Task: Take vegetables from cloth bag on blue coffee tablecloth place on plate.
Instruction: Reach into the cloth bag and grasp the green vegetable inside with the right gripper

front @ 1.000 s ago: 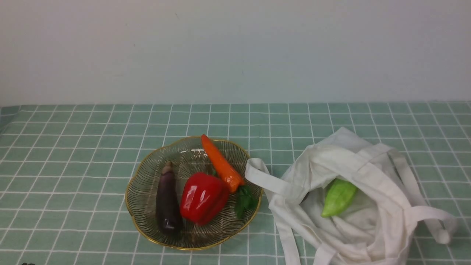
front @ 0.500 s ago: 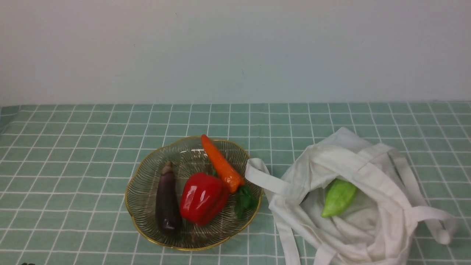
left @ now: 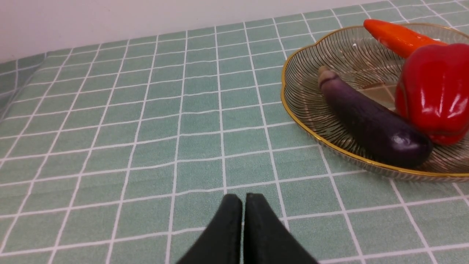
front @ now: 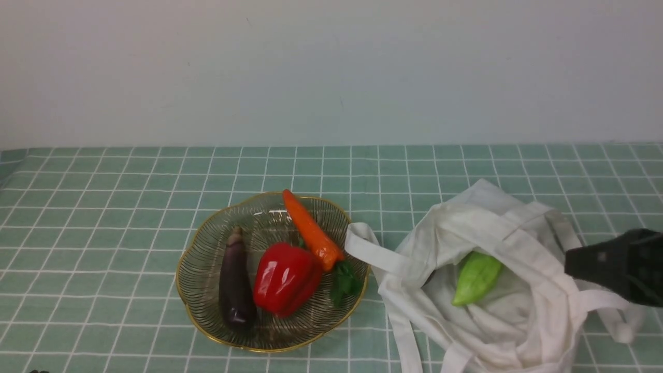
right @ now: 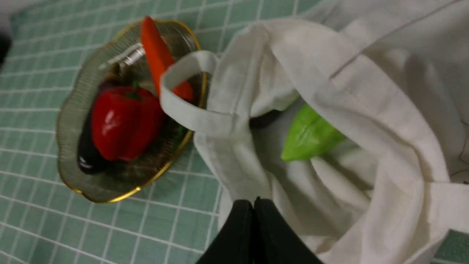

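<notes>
The light green vegetable lies inside the open off-white cloth bag on the teal checked tablecloth; it also shows in the right wrist view. The glass plate with a gold rim sits left of the bag. My right gripper is shut and empty, hovering over the bag's right side; in its wrist view the fingertips touch. My left gripper is shut and empty above bare cloth, left of the plate; it is out of the front view.
On the plate lie a dark purple eggplant, a red bell pepper and an orange carrot. A white bag strap loops toward the plate's rim. A pale wall stands behind the table.
My right gripper has come into the front view from the right edge, over the bag. The vegetables, plate and bag have not moved.
</notes>
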